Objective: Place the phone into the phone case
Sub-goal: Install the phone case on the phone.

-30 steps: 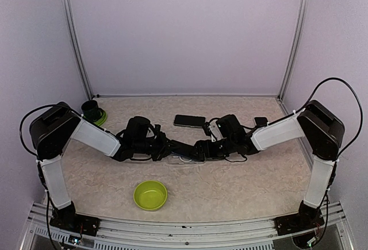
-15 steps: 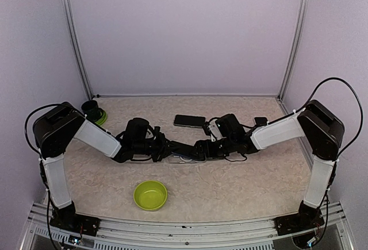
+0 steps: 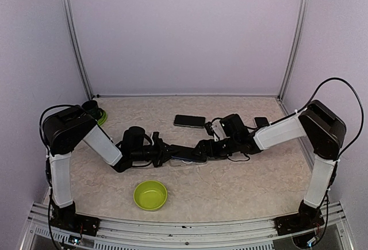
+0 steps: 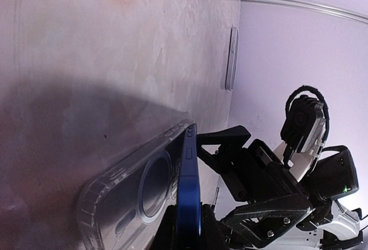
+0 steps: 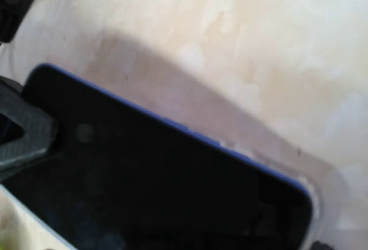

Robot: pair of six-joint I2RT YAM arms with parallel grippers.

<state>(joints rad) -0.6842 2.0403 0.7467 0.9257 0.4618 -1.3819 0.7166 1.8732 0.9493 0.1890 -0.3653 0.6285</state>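
Seen from above, the phone [image 3: 185, 154] lies near the middle of the table [image 3: 241, 187]. The left pincer [image 3: 165, 153] meets it from 9 o'clock and the right pincer [image 3: 202, 149] from 3 o'clock.

At the left wrist, the left pincer pinches the phone by its blue rim. The clear case [image 4: 126, 192] lies beneath it, and I judge the phone is not yet seated.

At the right wrist, the dark screen fills the lower left of the view. The right pincer is spread wide — whether it presses the phone I cannot tell.

The phone is probably stiff and slippery, the case bendable — better to take hold on the long edges, not the glass.
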